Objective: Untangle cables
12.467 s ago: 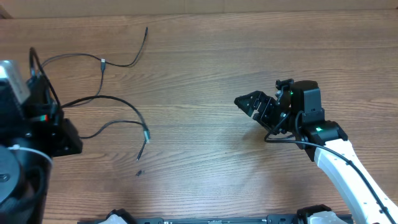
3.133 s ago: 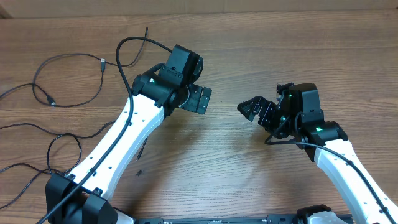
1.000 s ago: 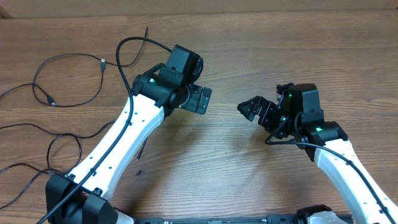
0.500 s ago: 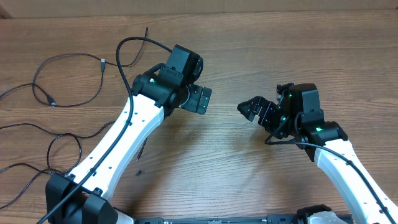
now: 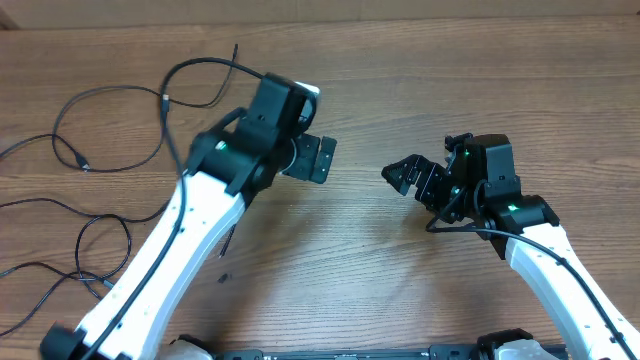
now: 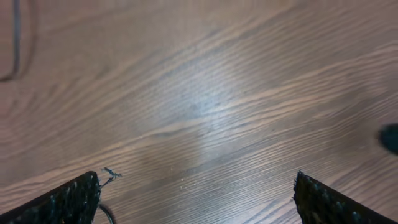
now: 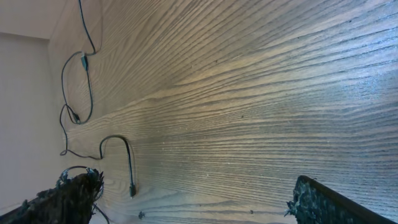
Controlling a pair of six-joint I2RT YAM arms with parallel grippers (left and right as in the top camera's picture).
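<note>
Several thin black cables lie spread as separate strands on the left part of the wooden table (image 5: 420, 70). One cable loop (image 5: 62, 140) carries a small plug (image 5: 165, 99); further cable strands (image 5: 95, 215) curl at the left edge. My left gripper (image 5: 316, 158) hovers open over bare wood near the table's middle, right of the cables, its fingers (image 6: 74, 199) wide apart with nothing between them. My right gripper (image 5: 398, 175) faces it, open and empty. In the right wrist view, one cable ends in a plug (image 7: 131, 186) beyond the left finger (image 7: 68, 196).
A small dark speck (image 5: 224, 277) lies near the front left. The left arm's own thick black wire (image 5: 205, 66) arcs above the table behind its wrist. A cable strand (image 6: 15, 37) shows at the top left of the left wrist view.
Over the last half second the left arm has swung leftward and looks blurred with motion; its gripper has shifted slightly up and left. The right arm and the cables have stayed put.
</note>
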